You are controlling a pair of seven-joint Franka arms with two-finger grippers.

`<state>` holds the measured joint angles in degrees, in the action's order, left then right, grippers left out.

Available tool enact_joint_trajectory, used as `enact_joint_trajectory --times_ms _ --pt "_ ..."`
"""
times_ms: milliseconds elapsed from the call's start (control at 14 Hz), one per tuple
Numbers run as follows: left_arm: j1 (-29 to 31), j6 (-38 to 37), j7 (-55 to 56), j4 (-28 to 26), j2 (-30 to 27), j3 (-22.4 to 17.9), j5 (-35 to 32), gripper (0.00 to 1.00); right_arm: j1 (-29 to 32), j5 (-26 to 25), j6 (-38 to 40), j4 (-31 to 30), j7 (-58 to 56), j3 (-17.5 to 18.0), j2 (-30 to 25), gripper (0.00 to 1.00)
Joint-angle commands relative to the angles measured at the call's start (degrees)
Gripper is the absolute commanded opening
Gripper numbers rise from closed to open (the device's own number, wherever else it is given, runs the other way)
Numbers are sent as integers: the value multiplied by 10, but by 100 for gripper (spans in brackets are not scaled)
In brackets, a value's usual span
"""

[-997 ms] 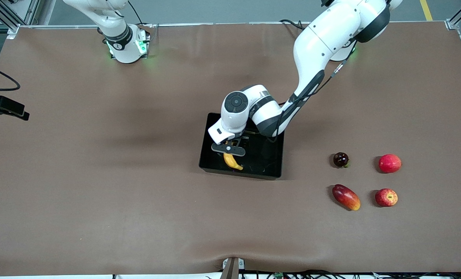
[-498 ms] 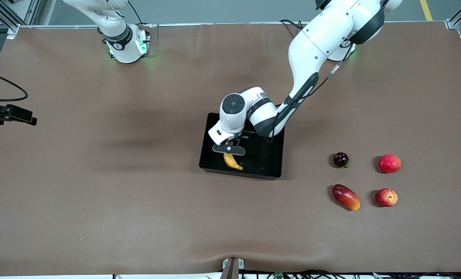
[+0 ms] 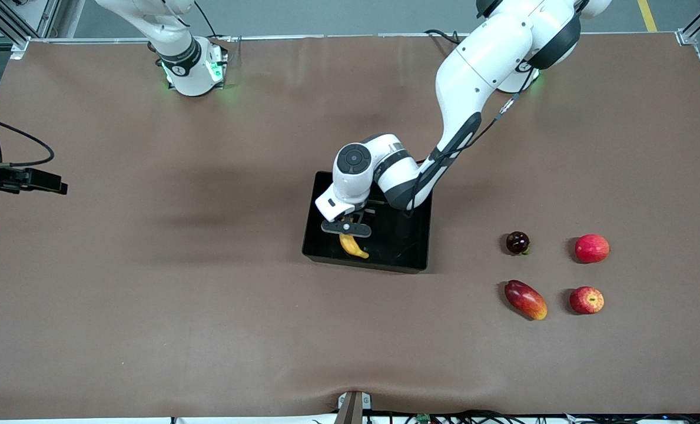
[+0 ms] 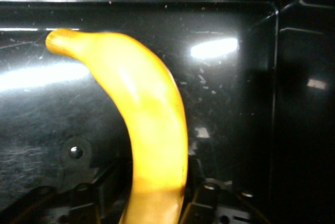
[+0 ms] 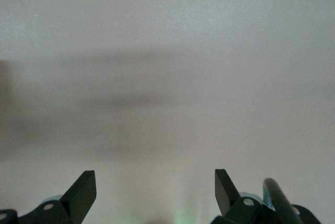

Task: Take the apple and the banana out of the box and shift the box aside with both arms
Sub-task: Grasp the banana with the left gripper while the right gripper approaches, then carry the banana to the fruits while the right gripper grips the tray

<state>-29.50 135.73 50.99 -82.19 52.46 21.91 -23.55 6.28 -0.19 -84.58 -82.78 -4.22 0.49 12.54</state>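
Note:
The yellow banana (image 3: 354,247) lies in the black box (image 3: 407,250) at mid-table, at the box's end toward the right arm. My left gripper (image 3: 346,227) is down in the box over the banana's farther end. In the left wrist view the banana (image 4: 149,124) runs between both fingers (image 4: 207,203), which are closing on its sides, with the glossy box floor (image 4: 235,103) under it. The streaked red apple (image 3: 586,300) sits on the table toward the left arm's end. My right gripper (image 5: 155,187) is open and empty, hanging over the right arm's end of the table (image 3: 46,180).
Beside the apple lies an oval red-yellow mango (image 3: 525,300). A plain pinkish-red fruit (image 3: 591,248) and a small dark round fruit (image 3: 517,242) sit a little farther from the front camera. A brown mat (image 3: 179,306) covers the table.
The left gripper's fingers have closed in on the banana in the box. The right hand has moved down over the table's end. The other fruits have not moved.

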Motion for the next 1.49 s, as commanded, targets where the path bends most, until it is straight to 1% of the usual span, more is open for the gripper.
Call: enact_joint_trajectory --times_ms 0,214,285,498,569,641,783,925,997,1139,1210,1424 --pt "0 6 15 -3 -16 -8 -21 0 -13 -2 -1 3 3 4 -1 100" --pt "5 1 9 -1 -31 -8 -19 0 -26 6 -30 3 6 5 15 100" --pt "6 -5 7 2 -33 -8 -20 0 -28 18 -44 3 6 5 21 100" --pt "22 -25 -5 9 -46 -4 -19 0 -29 84 -59 4 7 4 44 100" --pt "26 -31 -5 9 -54 -2 -14 0 -30 99 -61 4 8 5 51 100" --pt "28 -40 -5 9 -64 -1 -11 0 -35 112 -62 5 18 5 55 100" --pt "31 -53 -5 9 -84 -1 8 0 -50 119 -66 7 48 5 60 100" --pt "35 -76 -3 9 -114 -5 64 0 -88 119 -94 6 90 4 60 100" --pt "43 -87 -2 8 -129 -6 79 0 -103 119 -104 4 118 4 66 100" --pt "52 -123 -3 8 -164 -6 83 0 -137 120 -111 1 155 5 99 100" --pt "72 -142 -5 8 -179 -2 85 0 -159 121 -118 2 159 5 110 100" --pt "126 -204 -37 -3 -222 -2 95 0 -215 125 -181 1 171 5 132 100"
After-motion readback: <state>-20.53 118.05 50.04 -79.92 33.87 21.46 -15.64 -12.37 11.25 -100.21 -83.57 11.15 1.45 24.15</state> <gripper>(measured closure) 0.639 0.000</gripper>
